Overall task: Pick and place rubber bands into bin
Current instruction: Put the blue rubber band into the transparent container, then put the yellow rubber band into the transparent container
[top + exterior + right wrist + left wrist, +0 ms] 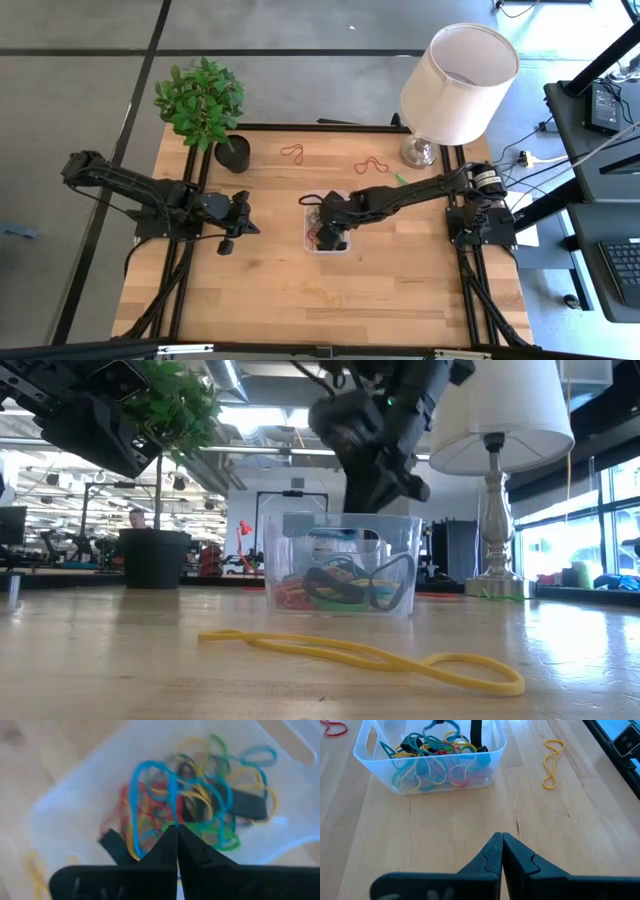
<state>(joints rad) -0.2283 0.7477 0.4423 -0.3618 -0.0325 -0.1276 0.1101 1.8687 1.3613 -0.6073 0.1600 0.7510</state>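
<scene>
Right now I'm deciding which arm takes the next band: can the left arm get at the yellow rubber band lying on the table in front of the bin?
Probably yes. The yellow rubber band lies alone on bare wood, apart from the bin, and nothing stands between it and the left gripper, whose fingers are shut.

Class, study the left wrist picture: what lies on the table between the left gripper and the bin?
Nothing: the left wrist view shows only bare wooden table between the left gripper and the bin.

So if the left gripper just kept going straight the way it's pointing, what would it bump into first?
Most likely the bin. The left gripper, fingers shut, points across bare table toward the clear wall, with the rubber bands piled inside. Depth is hard to judge, so it might pass just beside the bin's corner.
</scene>
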